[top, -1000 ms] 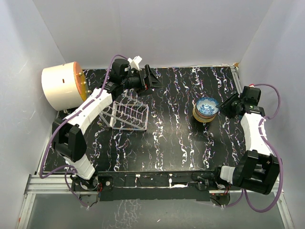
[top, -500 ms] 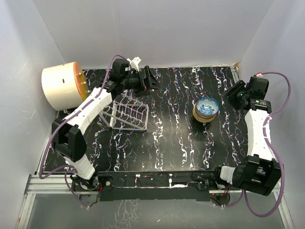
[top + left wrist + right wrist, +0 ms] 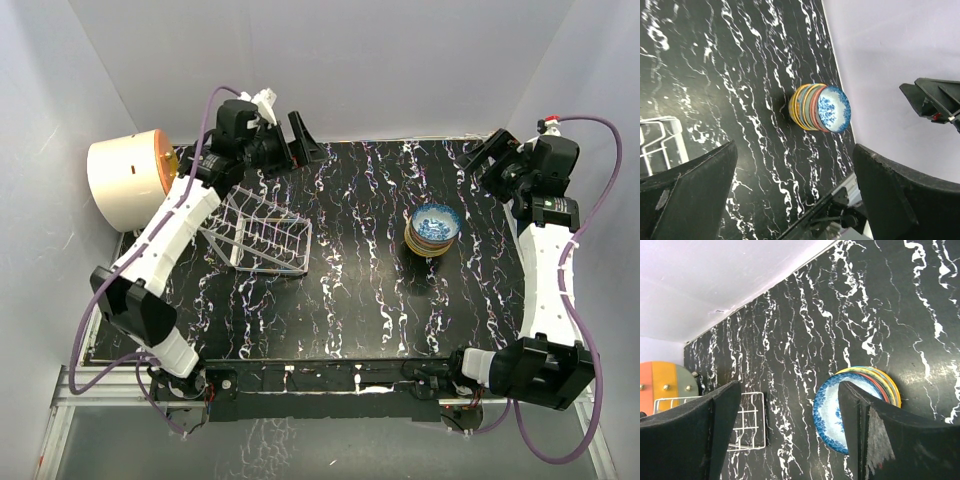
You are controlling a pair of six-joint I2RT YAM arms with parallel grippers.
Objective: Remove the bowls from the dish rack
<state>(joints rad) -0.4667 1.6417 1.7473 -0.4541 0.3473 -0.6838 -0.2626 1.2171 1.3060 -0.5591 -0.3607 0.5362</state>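
The black, white-veined bench point(image 3: 360, 300) carries everything. A large cream-and-orange cylinder point(image 3: 128, 180) sits off to the outer side of the left pincer point(image 3: 303, 140). The small silver wire dish rack point(image 3: 268, 237) stands just nearward of that pincer and holds nothing that shows — its dividers are bare. The small painted ceramic bowls point(image 3: 432, 228) are nested in one stack between the two pincers, nearer the right pincer point(image 3: 487, 158), with a blue-and-white one on top. Both pincers gape wide and grip nothing. The unloading looks finished — or very close to it.
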